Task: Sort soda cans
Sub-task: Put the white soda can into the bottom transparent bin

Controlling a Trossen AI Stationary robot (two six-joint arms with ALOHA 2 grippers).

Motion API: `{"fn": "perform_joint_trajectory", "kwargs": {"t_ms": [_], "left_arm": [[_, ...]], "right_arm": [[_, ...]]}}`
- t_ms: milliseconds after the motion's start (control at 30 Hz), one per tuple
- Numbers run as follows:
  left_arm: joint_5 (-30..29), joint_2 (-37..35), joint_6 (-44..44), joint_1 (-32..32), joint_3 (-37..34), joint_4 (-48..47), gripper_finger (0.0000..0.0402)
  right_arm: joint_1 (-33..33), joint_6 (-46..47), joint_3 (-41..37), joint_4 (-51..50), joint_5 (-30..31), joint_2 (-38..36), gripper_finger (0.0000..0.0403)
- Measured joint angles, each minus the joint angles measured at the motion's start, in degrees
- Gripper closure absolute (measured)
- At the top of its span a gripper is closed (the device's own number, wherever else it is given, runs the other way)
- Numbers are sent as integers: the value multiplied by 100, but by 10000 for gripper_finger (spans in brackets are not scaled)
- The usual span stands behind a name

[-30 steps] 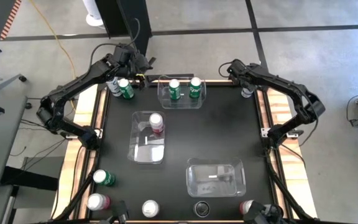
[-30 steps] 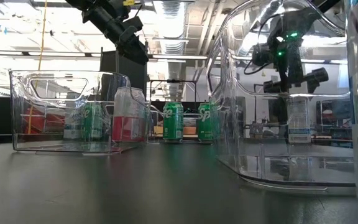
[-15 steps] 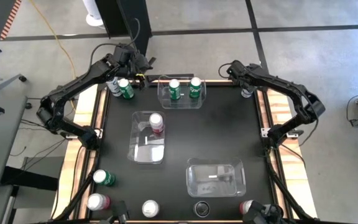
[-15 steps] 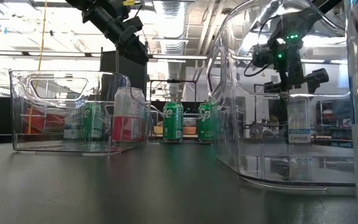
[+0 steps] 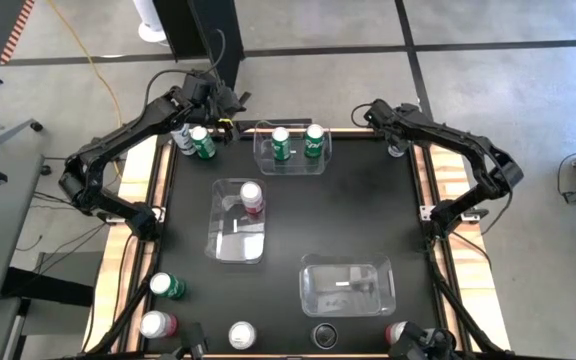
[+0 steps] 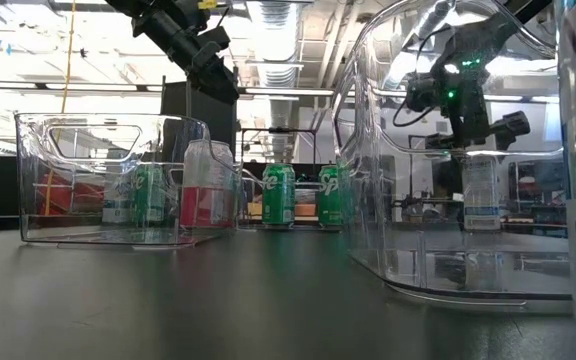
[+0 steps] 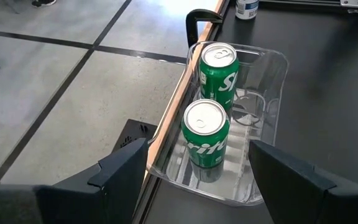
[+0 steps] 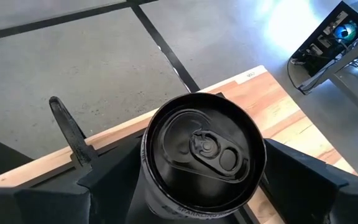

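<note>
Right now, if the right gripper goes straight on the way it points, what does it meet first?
The white can with a black lid between the open right gripper's fingers, at the table's far right corner; how near is unclear.

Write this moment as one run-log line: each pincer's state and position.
left pincer: open, near clear plastic bin holding two green soda cans | right pincer: open around white soda can with a black lid, far right corner

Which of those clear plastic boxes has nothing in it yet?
The clear bin nearest the table's front edge. The far bin holds two green cans; the middle bin holds one red-pink can.
</note>
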Motion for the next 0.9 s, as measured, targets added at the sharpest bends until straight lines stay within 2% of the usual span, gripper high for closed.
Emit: {"fn": "perform_joint_trajectory", "kwargs": {"t_ms": [400,900], "left_arm": [[0,0,-15,0,0,-2,125],[0,0,-34,0,0,-2,125]], "right_arm": [[59,-44,-225,358,42,-4,99],[121,-43,-238,365,-66,-7,112]]}}
